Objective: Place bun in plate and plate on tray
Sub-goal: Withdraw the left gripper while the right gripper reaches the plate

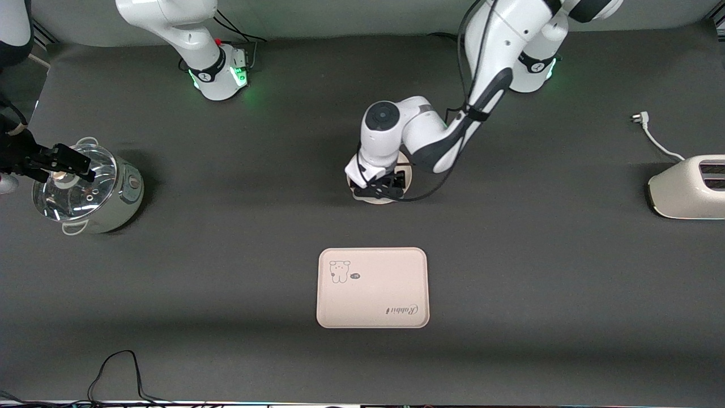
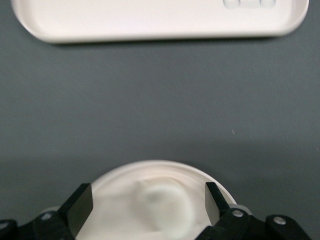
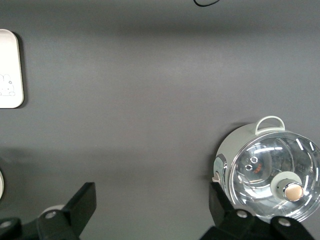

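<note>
1. We find the bun (image 2: 162,202) lying in the plate (image 2: 120,210), near its middle. In the left wrist view it reads as a soft rounded lump; we cannot tell which way its long axis runs.
2. The plate sits on the table at twelve o'clock from the tray (image 1: 372,287) in the front view, farther from the front camera and apart from it, with bare mat between. Most of the plate is hidden under the left arm; only a part of its rim (image 1: 385,199) shows.
3. The left gripper (image 2: 149,200) hangs directly over the plate, jaws apart and holding nothing, one finger to each side of the bun.
4. We judge the first half of the task done and the plate-to-tray transfer outstanding. The tray lies at six o'clock from the plate, so the carry runs toward the front camera. The left arm is clearly the nearer.
5. The right gripper (image 1: 62,164) waits over the glass-lidded pot (image 1: 85,190) at the right arm's end of the table, jaws apart and empty.
6. A toaster (image 1: 688,187) stands at the left arm's end, well apart from the work.
</note>
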{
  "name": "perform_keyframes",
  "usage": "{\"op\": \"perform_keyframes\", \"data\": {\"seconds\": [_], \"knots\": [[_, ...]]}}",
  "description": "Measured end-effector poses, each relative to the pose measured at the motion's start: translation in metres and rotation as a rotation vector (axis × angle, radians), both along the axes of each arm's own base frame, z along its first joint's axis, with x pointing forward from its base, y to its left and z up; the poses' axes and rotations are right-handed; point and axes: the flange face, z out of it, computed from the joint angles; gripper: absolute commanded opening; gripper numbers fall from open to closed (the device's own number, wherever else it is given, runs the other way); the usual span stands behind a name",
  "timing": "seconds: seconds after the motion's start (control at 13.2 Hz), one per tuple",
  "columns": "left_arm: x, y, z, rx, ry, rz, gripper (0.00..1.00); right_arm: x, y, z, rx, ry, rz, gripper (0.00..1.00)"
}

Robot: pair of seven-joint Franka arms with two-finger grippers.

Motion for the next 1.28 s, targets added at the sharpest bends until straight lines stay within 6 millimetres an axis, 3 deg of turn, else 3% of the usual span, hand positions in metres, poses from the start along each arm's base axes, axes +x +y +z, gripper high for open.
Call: {"op": "perform_keyframes", "data": {"seconds": [0.15,0.3,0.53,0.68,0.91,1.13,1.28], "knots": [[0.046,0.049,0.05,0.001,0.024,-0.035,1.0,0.0,0.002,0.0,0.0,0.0,0.003,1.0],[0.087,0.116,0.109,-0.012,0.024,-0.057,1.0,0.0,0.013,0.0,0.012,0.001,0.021,1.0],[0.117,0.214,0.186,0.008,-0.02,0.021,1.0,-0.006,0.061,-0.003,0.084,0.01,0.087,1.0],[0.123,0.28,0.232,0.035,-0.025,0.098,1.0,-0.011,0.113,-0.007,0.097,0.013,0.126,1.0],[0.115,0.374,0.293,0.08,-0.013,0.066,1.0,-0.028,0.21,-0.016,0.106,-0.003,0.107,1.0],[0.102,0.449,0.322,0.1,-0.009,0.018,1.0,-0.059,0.301,-0.025,0.119,-0.01,0.053,1.0],[0.095,0.475,0.332,0.103,-0.005,-0.013,1.0,-0.076,0.345,-0.034,0.126,-0.012,0.018,1.0]]}}
